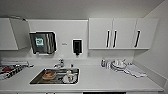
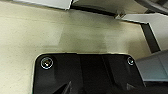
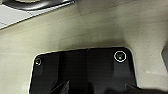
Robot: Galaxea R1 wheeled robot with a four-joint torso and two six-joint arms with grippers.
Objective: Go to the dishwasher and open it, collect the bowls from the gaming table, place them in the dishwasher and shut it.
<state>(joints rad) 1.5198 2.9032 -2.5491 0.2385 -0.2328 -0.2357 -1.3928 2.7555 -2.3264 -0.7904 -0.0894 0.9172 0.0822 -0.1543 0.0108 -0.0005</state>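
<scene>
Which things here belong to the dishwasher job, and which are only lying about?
For the job:
dark strip under the worktop, perhaps the dishwasher's top; cannot tell.

Lying about:
sink with dishes, tap, bottle, stacked plates, cloth, wall cupboards.

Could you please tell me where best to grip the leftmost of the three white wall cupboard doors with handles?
Grip its black vertical bar handle, coming straight from the front, fingers closing sideways across it. The handle sits by the right edge of the cupboard door, so it probably hinges on the left.
</scene>
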